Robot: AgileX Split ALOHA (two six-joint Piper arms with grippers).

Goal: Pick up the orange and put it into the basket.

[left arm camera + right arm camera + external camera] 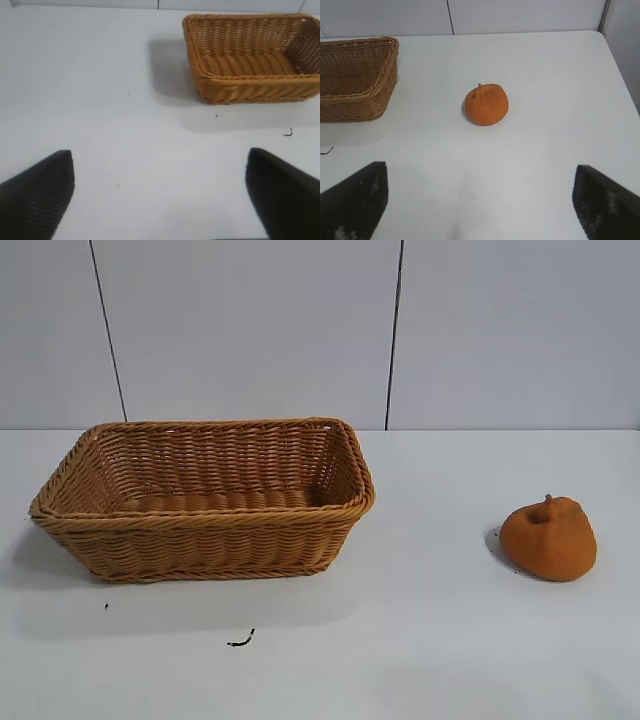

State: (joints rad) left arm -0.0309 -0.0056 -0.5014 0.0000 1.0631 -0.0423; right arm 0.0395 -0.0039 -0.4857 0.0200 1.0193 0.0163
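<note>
The orange [549, 539], dull and lumpy with a small stem nub, sits on the white table at the right. It also shows in the right wrist view [486, 104], well ahead of my right gripper [480, 172]. That gripper is open and empty. The tan woven basket [205, 523] stands at the left of the table, empty. It also shows in the left wrist view [235, 85] and the right wrist view [350, 102]. My left gripper [160, 160] is open and empty, well back from the basket. Neither gripper shows in the exterior view.
A small dark squiggle mark [241, 640] lies on the table in front of the basket; it also shows in the left wrist view [288, 133]. A grey panelled wall [320, 330] stands behind the table. The table's edge [620, 70] runs beyond the orange.
</note>
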